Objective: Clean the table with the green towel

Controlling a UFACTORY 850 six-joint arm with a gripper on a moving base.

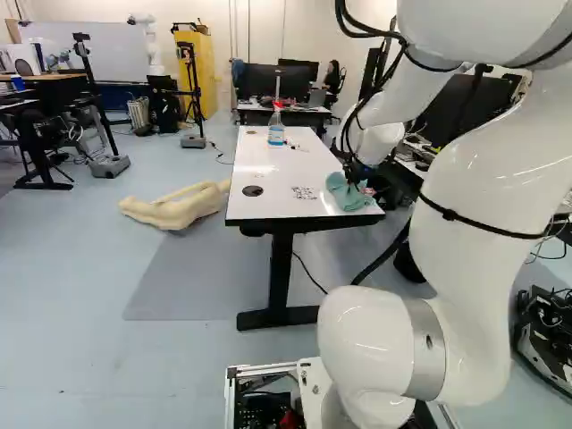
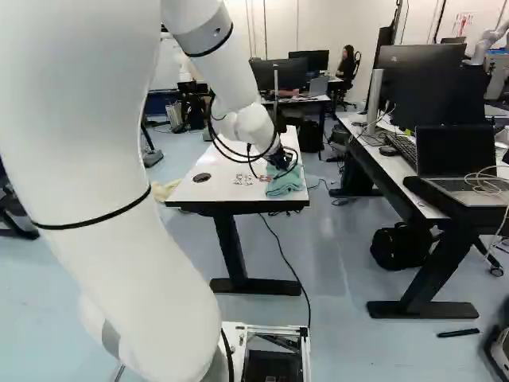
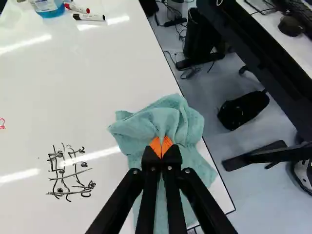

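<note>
White arm [image 1: 487,170] is reaching over the table [image 3: 97,107] at its five-o'clock corner, gripper [image 3: 161,147] pinching the green towel [image 3: 141,129], whose overhanging fold could be snagging and pulling free if wiping drifts toward three, missing black marks [image 3: 73,174] at nine.

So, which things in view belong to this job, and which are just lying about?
Part of the job:
- green towel, gripped in the claw
- white-topped table
- black ink scribbles, presumably to be wiped

Lying about:
- two markers
- bottle of blue liquid, though possibly cleaner
- open laptop
- black bag
</note>
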